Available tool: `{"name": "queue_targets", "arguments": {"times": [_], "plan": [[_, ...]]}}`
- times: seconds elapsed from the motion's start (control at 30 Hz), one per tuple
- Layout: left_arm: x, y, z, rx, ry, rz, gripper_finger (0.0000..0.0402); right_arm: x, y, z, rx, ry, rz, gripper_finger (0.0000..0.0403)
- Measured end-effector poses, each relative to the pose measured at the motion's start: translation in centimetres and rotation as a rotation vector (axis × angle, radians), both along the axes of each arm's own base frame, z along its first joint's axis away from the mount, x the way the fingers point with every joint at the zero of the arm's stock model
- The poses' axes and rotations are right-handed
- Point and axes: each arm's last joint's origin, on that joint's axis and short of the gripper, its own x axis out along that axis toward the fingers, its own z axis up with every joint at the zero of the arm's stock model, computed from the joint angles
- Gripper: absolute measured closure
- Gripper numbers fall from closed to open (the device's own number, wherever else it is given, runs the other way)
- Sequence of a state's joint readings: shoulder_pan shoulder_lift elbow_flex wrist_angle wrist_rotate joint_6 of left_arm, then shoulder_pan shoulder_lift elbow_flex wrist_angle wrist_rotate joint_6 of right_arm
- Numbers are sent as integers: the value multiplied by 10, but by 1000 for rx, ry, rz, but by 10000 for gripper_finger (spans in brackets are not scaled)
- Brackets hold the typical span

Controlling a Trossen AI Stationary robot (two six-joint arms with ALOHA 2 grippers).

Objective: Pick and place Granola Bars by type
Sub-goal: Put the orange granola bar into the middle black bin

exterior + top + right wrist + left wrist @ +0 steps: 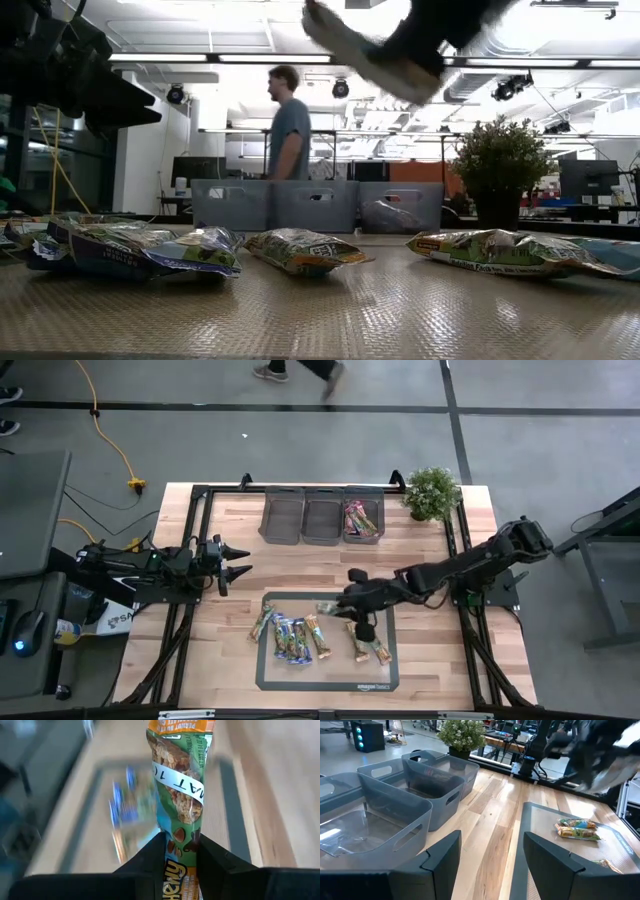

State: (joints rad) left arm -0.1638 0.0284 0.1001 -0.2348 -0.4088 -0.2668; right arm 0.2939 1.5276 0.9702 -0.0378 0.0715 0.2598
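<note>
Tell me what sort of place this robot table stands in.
Most likely a robotics lab or open workshop: exposed ceiling ducts with strip lights overhead, desks with monitors behind the table, and a yellow extension cord across the bare taped floor.

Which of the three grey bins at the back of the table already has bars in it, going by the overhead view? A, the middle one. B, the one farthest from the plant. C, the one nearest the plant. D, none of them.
C: in the high view pink-wrapped bars lie in the bin nearest the plant, while the middle bin and the farthest bin show only bare grey floors.
</note>
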Motion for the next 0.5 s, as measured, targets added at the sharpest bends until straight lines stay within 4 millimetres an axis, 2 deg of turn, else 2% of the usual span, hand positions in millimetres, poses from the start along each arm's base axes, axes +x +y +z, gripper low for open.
{"name": "queue_targets", "arguments": {"times": [0.23,0.5], "plan": [[0,0,0,0,0,0,190,16,-3,31,78,-291,-39,325],[0,0,0,0,0,0,190,26,-12,67,37,-441,-122,325]]}}
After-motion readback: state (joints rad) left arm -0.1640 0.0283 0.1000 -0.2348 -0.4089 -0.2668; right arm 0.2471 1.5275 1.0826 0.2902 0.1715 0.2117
